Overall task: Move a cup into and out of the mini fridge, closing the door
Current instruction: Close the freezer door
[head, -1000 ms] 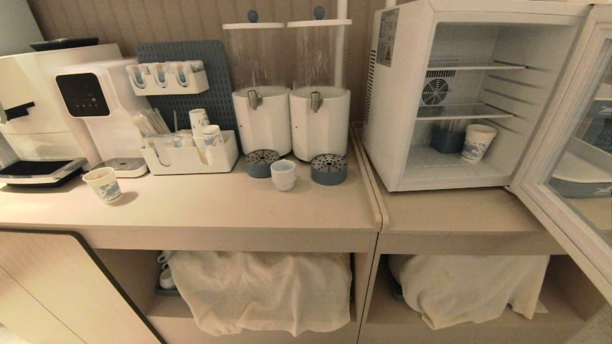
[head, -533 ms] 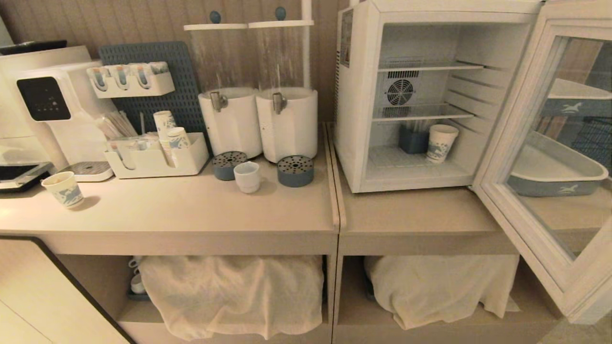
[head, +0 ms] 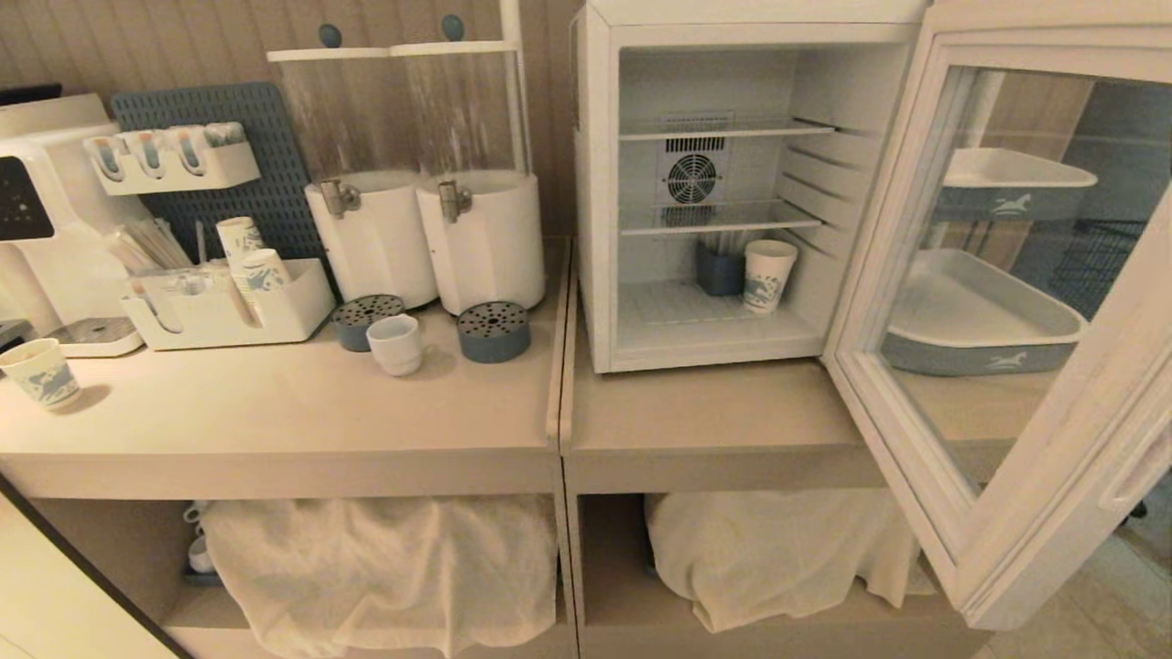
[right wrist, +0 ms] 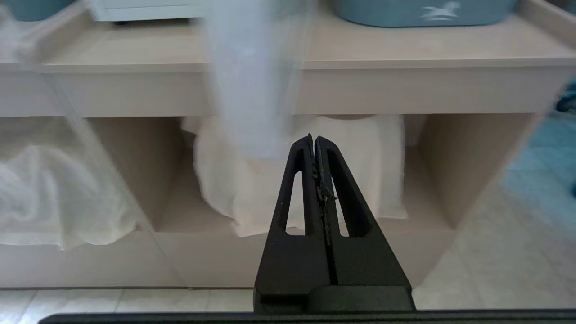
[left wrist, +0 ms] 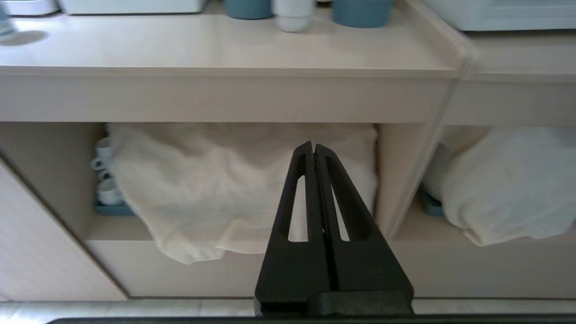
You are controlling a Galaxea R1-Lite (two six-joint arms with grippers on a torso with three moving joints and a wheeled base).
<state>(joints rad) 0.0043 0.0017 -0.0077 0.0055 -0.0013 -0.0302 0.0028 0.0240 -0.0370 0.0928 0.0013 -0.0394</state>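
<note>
Both grippers (left wrist: 313, 146) (right wrist: 313, 137) pressed together, empty; cup (head: 396, 344) upright, fridge door (head: 998, 302) open.

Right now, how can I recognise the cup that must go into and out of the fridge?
Find the mini fridge right of the two white drink dispensers. On its floor stands the cup. It is white paper with a blue pattern, unlike the plain white ceramic cup.

The left gripper (left wrist: 314, 146) consists of two matte black fingers, each a tapered triangular blade with one elongated slot, rising from a broad black base block. The right gripper (right wrist: 313, 138) has the same construction; dark debris marks the seam between its fingers.
</note>
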